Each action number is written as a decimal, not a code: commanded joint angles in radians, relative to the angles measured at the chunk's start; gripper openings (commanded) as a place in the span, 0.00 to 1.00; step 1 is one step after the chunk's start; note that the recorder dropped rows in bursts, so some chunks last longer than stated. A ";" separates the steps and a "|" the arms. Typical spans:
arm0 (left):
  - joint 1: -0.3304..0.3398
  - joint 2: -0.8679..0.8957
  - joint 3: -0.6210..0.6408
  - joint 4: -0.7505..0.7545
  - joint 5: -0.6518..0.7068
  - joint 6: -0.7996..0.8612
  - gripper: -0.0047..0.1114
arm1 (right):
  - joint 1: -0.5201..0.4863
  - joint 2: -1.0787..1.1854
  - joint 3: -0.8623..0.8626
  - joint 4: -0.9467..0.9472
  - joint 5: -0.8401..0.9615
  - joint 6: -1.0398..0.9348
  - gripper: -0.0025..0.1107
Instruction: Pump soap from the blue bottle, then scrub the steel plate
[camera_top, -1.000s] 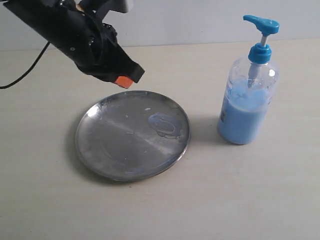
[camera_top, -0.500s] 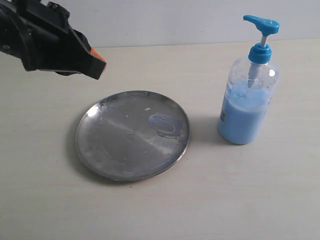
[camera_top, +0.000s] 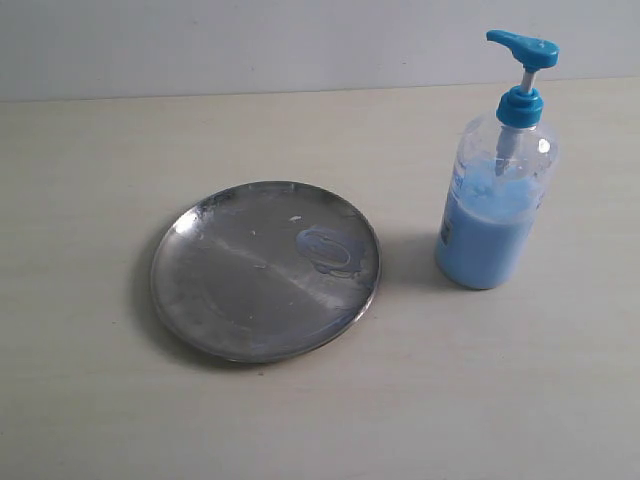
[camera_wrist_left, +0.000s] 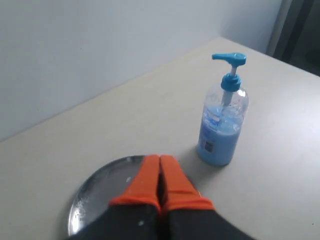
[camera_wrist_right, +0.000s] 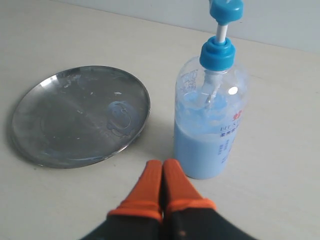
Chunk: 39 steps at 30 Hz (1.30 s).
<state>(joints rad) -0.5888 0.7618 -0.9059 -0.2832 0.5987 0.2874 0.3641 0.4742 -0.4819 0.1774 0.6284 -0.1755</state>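
The steel plate lies on the table left of centre, with a translucent bluish smear of soap on its right part. The blue bottle stands upright to its right, pump head raised, about half full of pale blue liquid. Neither arm shows in the exterior view. In the left wrist view my left gripper is shut and empty, held high over the plate, with the bottle beyond. My right gripper is shut and empty, held high and well back from the bottle, with the plate and soap beside.
The pale wooden table runs back to a light grey wall. A dark upright edge stands past the table's far corner in the left wrist view.
The left arm, above the plate's far edge a second ago, swung left and up and has left the exterior view. Plate, soap smear and bottle have not moved.
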 joint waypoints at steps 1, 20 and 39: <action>0.002 -0.107 0.037 0.000 0.000 -0.010 0.04 | -0.003 -0.008 0.006 -0.002 -0.017 -0.007 0.02; 0.002 -0.283 0.069 0.000 -0.003 -0.004 0.04 | -0.003 -0.008 0.006 -0.002 -0.017 -0.007 0.02; 0.012 -0.322 0.099 0.004 -0.062 -0.038 0.04 | -0.003 -0.008 0.006 -0.002 -0.017 -0.007 0.02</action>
<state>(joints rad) -0.5888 0.4662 -0.8281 -0.2832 0.5849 0.2810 0.3641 0.4742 -0.4819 0.1774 0.6264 -0.1755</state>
